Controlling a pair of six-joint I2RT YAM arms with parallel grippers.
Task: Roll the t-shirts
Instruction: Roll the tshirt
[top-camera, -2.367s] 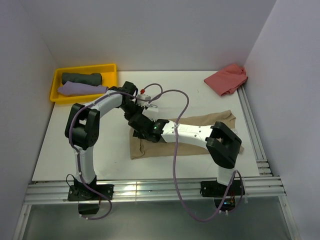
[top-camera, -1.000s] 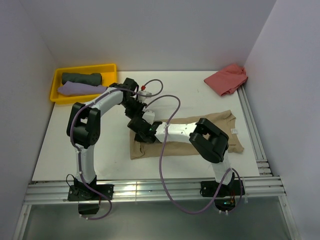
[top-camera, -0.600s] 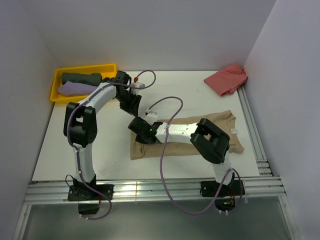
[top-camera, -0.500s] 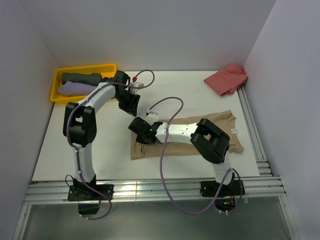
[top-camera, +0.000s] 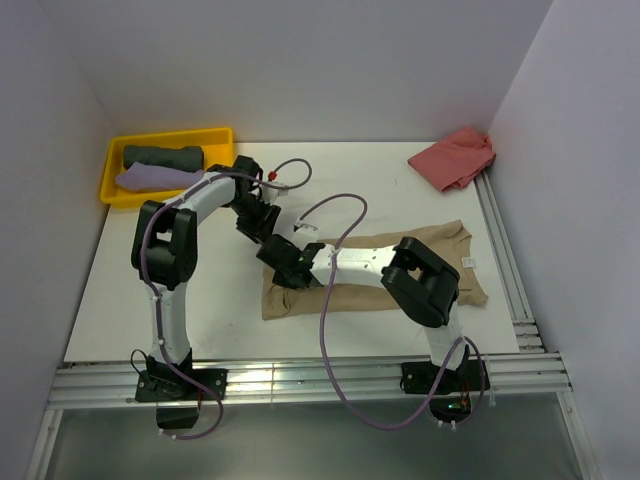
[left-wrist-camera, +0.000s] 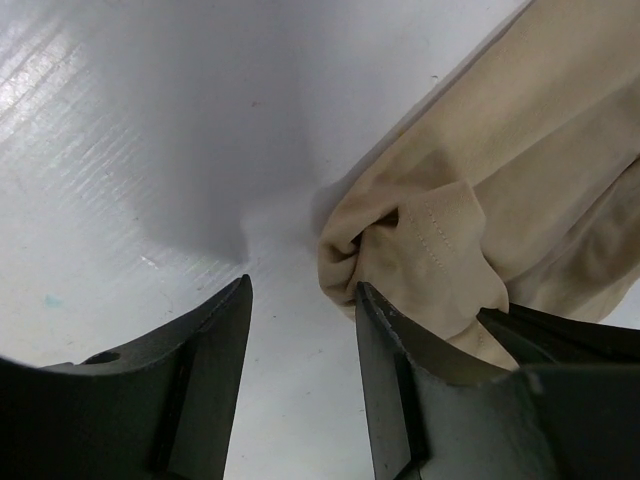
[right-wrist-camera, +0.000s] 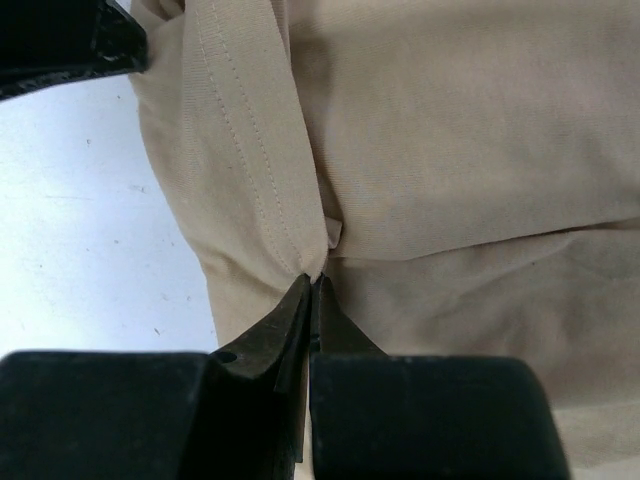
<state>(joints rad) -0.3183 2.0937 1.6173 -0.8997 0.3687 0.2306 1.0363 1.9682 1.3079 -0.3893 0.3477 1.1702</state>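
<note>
Evidently soft, light and limp, the tan t-shirt (top-camera: 360, 297) lies flat on the desk (top-camera: 200, 290), right of centre; its hemmed left edge suits holding. The right gripper (right-wrist-camera: 312, 285) clenches that hem; the left gripper (left-wrist-camera: 302, 300) hangs released beside it.

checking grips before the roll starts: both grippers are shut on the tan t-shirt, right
Not both. The right gripper is shut on the tan t-shirt, but the left gripper is open: the left wrist view shows only bare table between its jaws, with the bunched cloth just beside one of them.
</note>
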